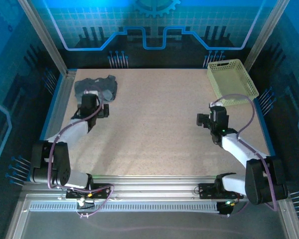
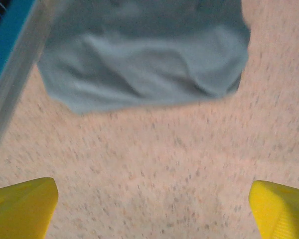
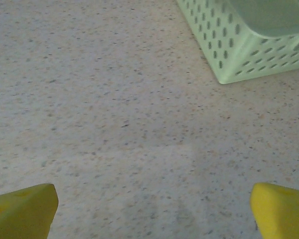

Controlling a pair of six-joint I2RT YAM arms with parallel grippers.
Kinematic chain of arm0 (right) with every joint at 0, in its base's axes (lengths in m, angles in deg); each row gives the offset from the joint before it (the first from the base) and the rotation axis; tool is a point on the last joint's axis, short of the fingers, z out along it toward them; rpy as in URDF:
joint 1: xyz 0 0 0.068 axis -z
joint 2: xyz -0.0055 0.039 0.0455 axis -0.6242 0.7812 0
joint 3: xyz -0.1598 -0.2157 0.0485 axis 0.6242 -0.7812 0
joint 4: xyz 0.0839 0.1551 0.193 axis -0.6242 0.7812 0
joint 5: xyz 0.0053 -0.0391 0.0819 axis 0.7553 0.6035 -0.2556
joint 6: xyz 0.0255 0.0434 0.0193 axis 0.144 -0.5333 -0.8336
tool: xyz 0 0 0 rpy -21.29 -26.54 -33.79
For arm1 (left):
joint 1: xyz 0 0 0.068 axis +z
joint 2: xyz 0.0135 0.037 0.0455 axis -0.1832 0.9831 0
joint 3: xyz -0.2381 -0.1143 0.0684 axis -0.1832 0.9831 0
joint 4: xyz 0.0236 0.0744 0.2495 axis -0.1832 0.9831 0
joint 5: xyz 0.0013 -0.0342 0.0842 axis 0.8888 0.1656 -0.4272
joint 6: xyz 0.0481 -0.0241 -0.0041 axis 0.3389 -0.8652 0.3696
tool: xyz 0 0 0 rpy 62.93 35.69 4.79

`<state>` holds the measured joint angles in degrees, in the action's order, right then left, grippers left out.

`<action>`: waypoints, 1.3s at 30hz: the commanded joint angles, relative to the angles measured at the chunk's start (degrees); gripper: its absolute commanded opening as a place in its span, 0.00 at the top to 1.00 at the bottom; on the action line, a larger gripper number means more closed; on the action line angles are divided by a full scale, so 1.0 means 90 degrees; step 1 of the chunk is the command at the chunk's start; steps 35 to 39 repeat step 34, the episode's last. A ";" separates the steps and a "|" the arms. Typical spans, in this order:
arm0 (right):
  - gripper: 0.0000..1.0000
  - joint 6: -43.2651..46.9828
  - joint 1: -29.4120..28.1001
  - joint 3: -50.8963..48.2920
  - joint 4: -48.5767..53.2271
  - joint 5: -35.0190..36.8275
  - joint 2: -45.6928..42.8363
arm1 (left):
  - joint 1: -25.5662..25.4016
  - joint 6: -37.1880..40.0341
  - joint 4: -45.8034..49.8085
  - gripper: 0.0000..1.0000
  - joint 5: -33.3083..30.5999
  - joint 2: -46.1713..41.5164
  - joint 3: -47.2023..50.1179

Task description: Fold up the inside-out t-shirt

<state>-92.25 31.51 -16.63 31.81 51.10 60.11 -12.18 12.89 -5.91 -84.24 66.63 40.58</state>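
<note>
The t-shirt (image 1: 95, 85) is bunched in the surface's far-left corner just ahead of the left gripper (image 2: 149, 211), whose jaws, like the right gripper (image 3: 152, 211)'s, are spread wide and empty, so the near edge (probably the hem, it's blurry) should be pinched low and dragged toward the middle.

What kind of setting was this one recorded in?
Probably a lab robot cell: speckled tabletop framed by aluminium rails, blue printed backdrop panels, and a t-shirt and basket laid out as props.

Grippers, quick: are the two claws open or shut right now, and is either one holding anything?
Left gripper: open, holding nothing.
Right gripper: open, holding nothing.
</note>
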 commanded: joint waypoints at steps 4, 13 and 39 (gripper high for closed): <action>0.00 0.0890 0.0253 -0.0775 -0.2918 -0.0851 0.0429 | 0.0017 0.0220 -0.2689 0.01 0.0747 0.0048 0.1196; 0.00 0.1186 0.0566 -0.0876 -0.4319 -0.2257 0.1515 | -0.0556 0.0427 -0.5965 0.01 0.0639 0.0289 0.2694; 0.00 0.1189 0.0349 -0.0659 -0.4125 -0.1602 0.1725 | -0.0049 -0.0086 -0.5707 0.01 0.0887 0.0812 0.2333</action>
